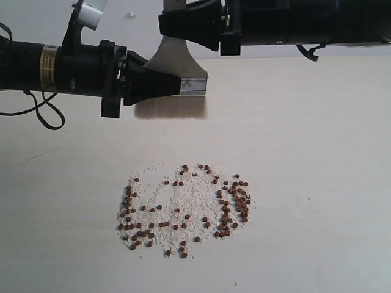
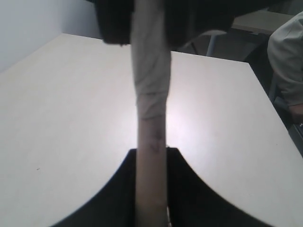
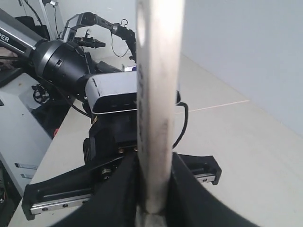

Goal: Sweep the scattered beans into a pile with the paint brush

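Observation:
The paint brush (image 1: 177,61) hangs bristles down behind the beans (image 1: 183,207), which lie in a loose patch mixed with white grains on the pale table (image 1: 317,152). My left gripper (image 1: 174,85) reaches in from the left and is shut on the silver ferrule (image 1: 195,85). My right gripper (image 1: 166,24) comes from the upper right and is shut on the wooden handle. Whitish bristles (image 1: 171,107) end well short of the beans. In the left wrist view the paint brush (image 2: 151,132) stands edge-on between the left gripper (image 2: 151,158) fingers. The right wrist view shows the paint brush (image 3: 156,118) pinched by the right gripper (image 3: 154,168).
A black cable (image 1: 46,116) loops below the left arm. The left arm's body and camera (image 3: 113,94) sit close behind the brush. A person's light sleeve (image 2: 289,61) is beyond the table's right edge in the left wrist view. A wall (image 3: 246,42) borders the table.

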Controlling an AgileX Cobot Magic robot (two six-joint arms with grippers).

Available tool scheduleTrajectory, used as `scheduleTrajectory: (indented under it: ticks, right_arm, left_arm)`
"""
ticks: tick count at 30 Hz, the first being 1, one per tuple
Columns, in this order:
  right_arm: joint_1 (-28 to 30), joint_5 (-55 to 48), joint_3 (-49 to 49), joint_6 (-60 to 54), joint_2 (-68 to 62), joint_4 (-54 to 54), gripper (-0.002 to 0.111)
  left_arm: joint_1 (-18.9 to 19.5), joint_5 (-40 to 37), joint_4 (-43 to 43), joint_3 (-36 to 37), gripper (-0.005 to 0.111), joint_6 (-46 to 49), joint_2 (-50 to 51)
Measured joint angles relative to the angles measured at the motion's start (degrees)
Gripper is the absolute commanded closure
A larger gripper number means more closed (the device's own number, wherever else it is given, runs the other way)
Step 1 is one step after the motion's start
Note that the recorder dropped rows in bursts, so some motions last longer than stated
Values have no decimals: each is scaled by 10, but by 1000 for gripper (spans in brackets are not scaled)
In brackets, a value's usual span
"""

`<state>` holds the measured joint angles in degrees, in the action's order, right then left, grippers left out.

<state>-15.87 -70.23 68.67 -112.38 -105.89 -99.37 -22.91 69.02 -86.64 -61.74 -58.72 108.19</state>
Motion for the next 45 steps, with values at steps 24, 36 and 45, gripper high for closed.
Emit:
scheduleTrajectory:
  ticks: [24, 36, 45]
  right_arm:
    - [-48, 556, 1, 553, 196, 468, 108]
    - [-67, 549, -23, 929, 258, 815, 108]
    - [-67, 552, -92, 982, 332, 863, 108]
  left_arm:
    - [118, 3, 6, -1, 107, -22, -17]
    - [97, -326, 211, 189, 107, 51, -251]
    - [67, -309, 588, 469, 107, 328, -533]
